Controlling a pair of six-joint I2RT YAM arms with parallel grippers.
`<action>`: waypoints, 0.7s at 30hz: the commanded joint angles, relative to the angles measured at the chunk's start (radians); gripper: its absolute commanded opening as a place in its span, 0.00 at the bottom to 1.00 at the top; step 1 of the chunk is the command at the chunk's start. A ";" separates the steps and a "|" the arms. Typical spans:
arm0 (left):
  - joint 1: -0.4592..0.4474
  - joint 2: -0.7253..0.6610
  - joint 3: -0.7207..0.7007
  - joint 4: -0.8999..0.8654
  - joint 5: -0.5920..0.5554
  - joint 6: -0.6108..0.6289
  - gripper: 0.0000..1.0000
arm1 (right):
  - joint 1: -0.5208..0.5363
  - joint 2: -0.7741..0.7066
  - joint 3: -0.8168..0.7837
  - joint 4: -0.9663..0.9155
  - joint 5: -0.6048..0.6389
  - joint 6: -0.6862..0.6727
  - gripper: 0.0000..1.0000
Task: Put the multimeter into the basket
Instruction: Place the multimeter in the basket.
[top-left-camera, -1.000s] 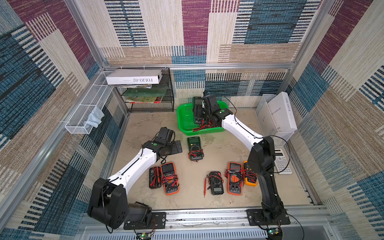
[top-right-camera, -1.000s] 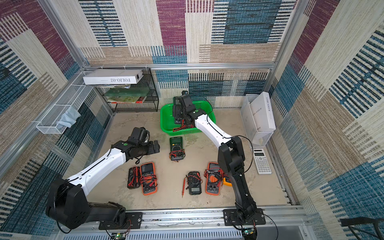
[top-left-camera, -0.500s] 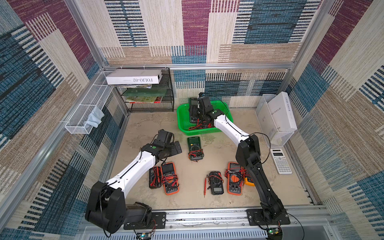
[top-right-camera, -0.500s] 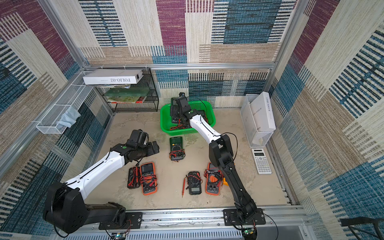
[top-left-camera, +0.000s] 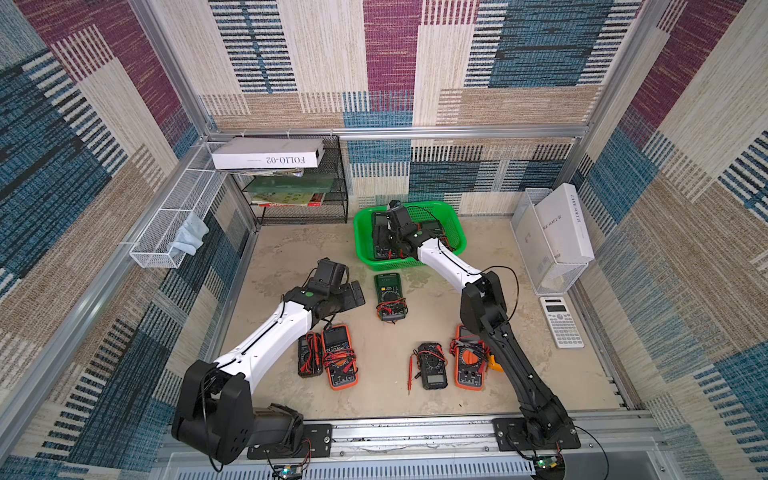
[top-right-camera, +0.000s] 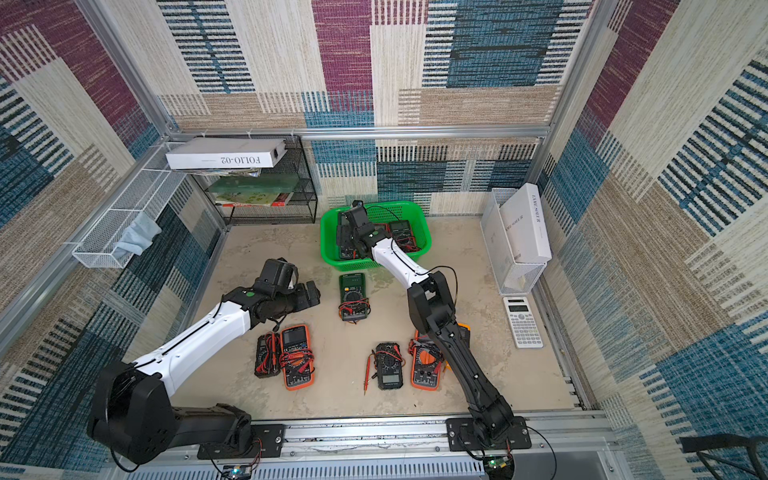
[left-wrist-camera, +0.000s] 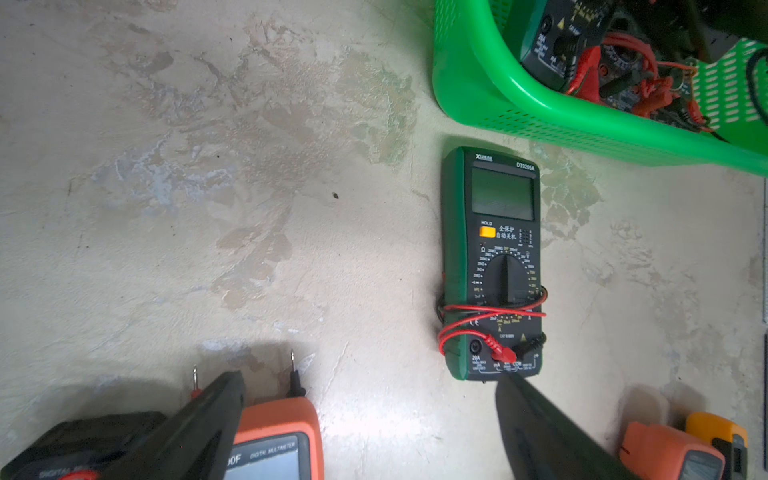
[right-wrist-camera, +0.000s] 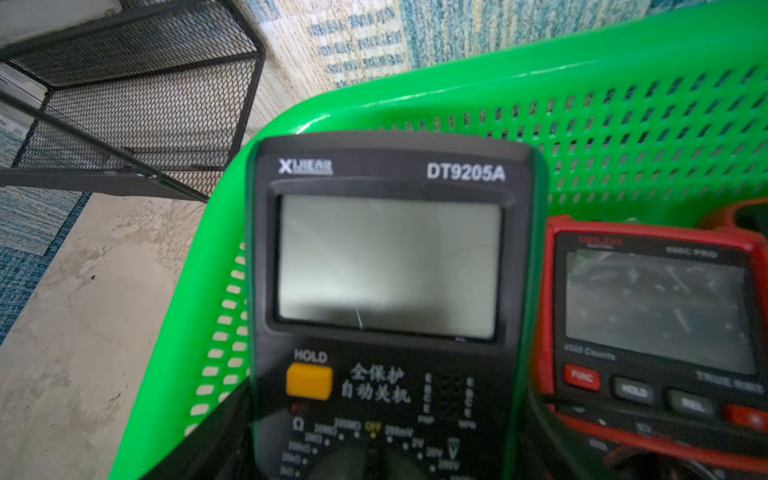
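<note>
The right tool (top-left-camera: 387, 244) reaches into the basket (top-left-camera: 434, 206) and is clenched on the lower body of the multimeter (right-wrist-camera: 390, 266), a dark, green-edged unit marked DT9205A; in the right wrist view a dark finger (right-wrist-camera: 195, 440) lies against the side of the case. The multimeter is inside the basket's walls, at the end nearer the black mesh rack (right-wrist-camera: 145, 104), screen facing up (whether it rests on the basket floor cannot be told); just beside it in the basket lies a red meter (right-wrist-camera: 656, 316). The left tool (left-wrist-camera: 368, 379) hangs released over the bare tabletop (left-wrist-camera: 208, 187), jaws spread wide and holding nothing; near one of its fingers lies a second green meter (left-wrist-camera: 494, 266), flat on the tabletop just outside the basket, with red leads wrapped round it.
</note>
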 joint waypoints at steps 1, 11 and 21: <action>0.001 0.006 0.012 0.012 0.012 -0.005 0.99 | 0.003 0.016 0.006 -0.017 0.000 -0.002 0.80; -0.001 0.016 0.041 -0.003 0.011 -0.004 0.99 | 0.020 0.034 0.006 -0.041 -0.009 -0.016 0.99; -0.001 0.008 0.075 -0.032 0.003 0.003 0.99 | 0.038 -0.029 0.006 -0.095 -0.009 -0.048 1.00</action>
